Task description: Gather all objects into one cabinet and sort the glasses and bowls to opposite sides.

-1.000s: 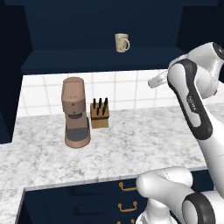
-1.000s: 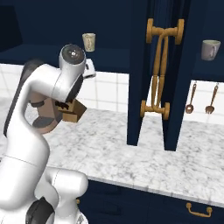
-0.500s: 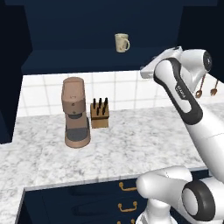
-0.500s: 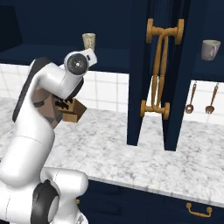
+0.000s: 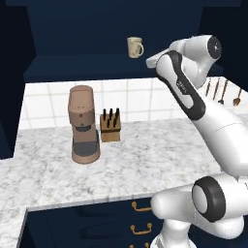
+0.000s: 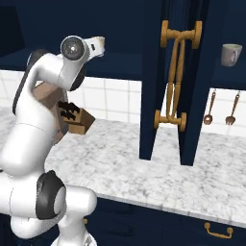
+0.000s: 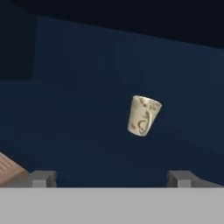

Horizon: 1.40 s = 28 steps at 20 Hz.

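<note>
Arm is swinging up and leftward from a second ago, now aiming at the cream mug (image 5: 135, 47), which is sitting upright on the cabinet (image 5: 72, 43) shelf. End effector (image 7: 111, 178) is spread wide, holding nothing, well short of the mug; grasp is looking like the next step.

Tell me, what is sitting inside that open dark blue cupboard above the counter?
A cream mug stands alone on the cabinet shelf. The robot's arm covers the shelf's right end, so anything there is hidden.

Cream mug (image 5: 135, 47), navy cabinet (image 5: 87, 29)
</note>
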Tool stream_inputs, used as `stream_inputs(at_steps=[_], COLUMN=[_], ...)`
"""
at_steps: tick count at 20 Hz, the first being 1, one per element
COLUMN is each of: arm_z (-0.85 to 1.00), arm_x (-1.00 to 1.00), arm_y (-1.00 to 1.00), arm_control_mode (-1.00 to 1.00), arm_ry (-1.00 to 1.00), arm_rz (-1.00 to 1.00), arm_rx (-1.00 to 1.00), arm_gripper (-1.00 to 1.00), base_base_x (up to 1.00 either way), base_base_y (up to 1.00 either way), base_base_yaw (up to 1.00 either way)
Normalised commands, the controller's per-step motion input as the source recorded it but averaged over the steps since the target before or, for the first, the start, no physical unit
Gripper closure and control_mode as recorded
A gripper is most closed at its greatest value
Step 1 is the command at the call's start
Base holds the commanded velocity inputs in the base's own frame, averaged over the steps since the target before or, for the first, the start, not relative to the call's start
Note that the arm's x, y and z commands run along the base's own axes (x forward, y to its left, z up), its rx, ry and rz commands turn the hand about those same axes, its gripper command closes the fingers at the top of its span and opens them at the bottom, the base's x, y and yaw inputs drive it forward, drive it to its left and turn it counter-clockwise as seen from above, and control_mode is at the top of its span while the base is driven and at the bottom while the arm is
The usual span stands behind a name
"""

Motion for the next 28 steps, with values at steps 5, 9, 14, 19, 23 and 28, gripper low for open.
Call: stream_inputs(at_steps=[5, 9, 14, 19, 23, 28], arm_z=[0.12, -0.07, -0.09, -0.6, -0.19, 0.0], arm_x=[0.69, 0.52, 0.32, 0.27, 0.06, 0.62], arm_y=[0.03, -0.11, -0.1, 0.0, 0.0, 0.05], arm_control_mode=[-1.0, -1.0, -1.0, -1.0, -1.0, -1.0], arm_ry=[0.27, -0.01, -0.02, -0.14, -0.04, 0.06], arm_rz=[-0.01, 0.0, 0.0, -0.06, -0.06, -0.01], arm_rx=[0.01, 0.02, 0.02, 0.09, 0.04, 0.01], arm_gripper=[-1.0, -1.0, -1.0, -1.0, -1.0, -1.0], base_base_x=[0.0, 0.0, 0.0, 0.0, 0.0, 0.0], base_base_y=[0.0, 0.0, 0.0, 0.0, 0.0, 0.0], base_base_yaw=[0.0, 0.0, 0.0, 0.0, 0.0, 0.0])
